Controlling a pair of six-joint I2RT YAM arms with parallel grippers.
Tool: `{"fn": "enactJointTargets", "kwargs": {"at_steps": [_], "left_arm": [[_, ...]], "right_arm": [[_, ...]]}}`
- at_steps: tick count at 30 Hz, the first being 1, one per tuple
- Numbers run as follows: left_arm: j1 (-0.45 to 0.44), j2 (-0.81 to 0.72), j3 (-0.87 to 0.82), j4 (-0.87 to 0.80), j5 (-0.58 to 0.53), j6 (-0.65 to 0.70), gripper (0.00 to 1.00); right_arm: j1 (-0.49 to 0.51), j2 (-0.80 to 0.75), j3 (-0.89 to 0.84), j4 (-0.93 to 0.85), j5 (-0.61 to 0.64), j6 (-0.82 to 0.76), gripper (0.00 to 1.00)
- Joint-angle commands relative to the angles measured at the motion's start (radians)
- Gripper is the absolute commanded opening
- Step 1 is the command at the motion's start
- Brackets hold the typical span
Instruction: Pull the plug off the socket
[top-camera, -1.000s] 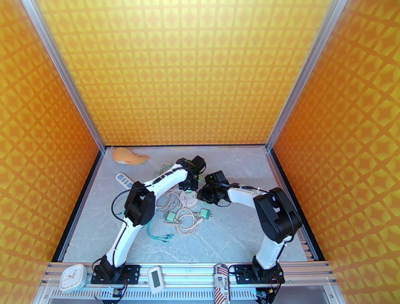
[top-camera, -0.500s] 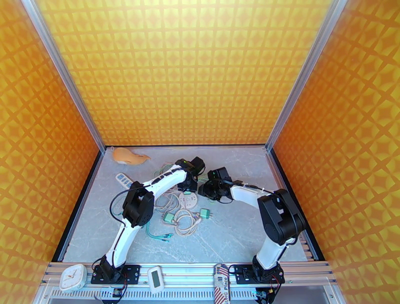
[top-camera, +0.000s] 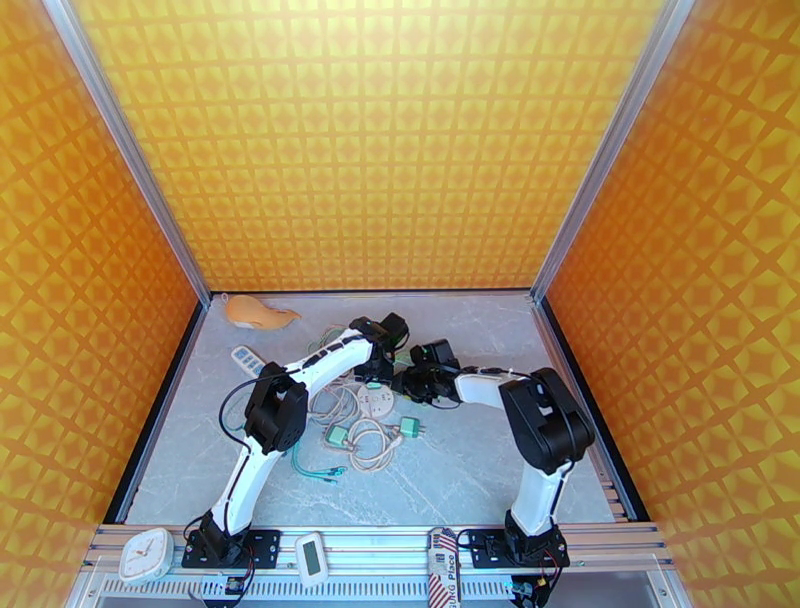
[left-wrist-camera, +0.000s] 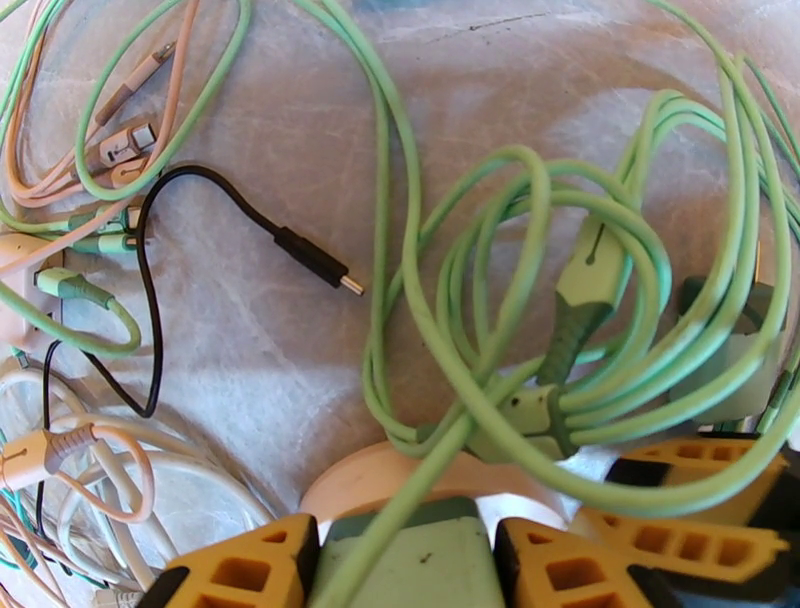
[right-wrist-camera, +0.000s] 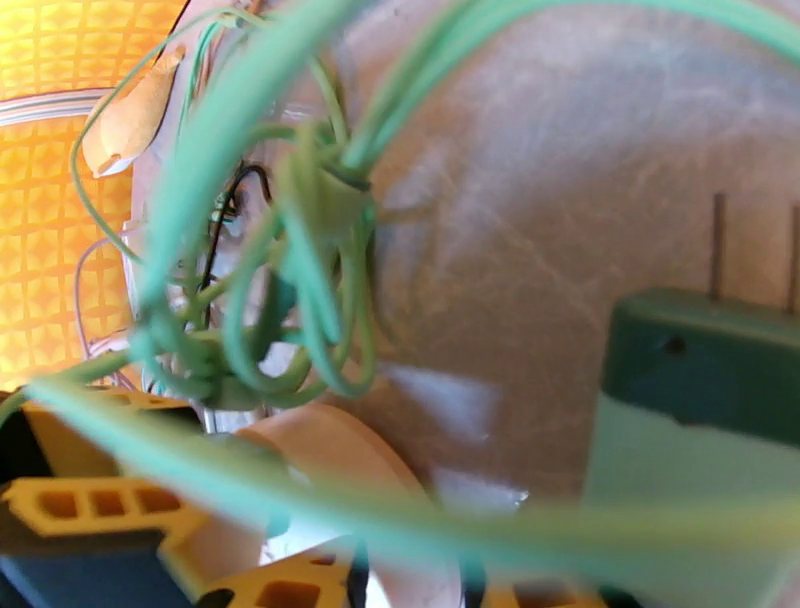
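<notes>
Evidently, left end effector (left-wrist-camera: 405, 540) clenched the green plug (left-wrist-camera: 440, 560) atop the round socket (left-wrist-camera: 360, 480); right end effector's (top-camera: 408, 383) grip was indiscernible.

A peach-coloured thing (top-camera: 258, 313) lies in the far left corner of the grey table (top-camera: 480, 470). A white power strip is near it. A white clock (top-camera: 146, 555) sits on the front rail (top-camera: 380, 545). A black USB cable (left-wrist-camera: 300, 252) lies loose.
</notes>
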Motion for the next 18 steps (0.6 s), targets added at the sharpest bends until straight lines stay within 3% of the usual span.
{"fn": "enactJointTargets", "kwargs": {"at_steps": [1,8,18], "left_arm": [[-0.009,-0.056,-0.002,-0.007,0.038,0.025,0.08],[-0.012,-0.047,0.019,-0.016,0.047,0.023,0.08],[-0.013,-0.036,0.061,-0.035,0.047,0.025,0.08]], "right_arm": [[0.048,0.049,0.016,0.038,-0.027,0.027,0.32],[0.058,0.101,0.028,-0.064,0.040,0.006,0.21],[0.065,0.133,0.033,-0.218,0.133,-0.034,0.15]]}}
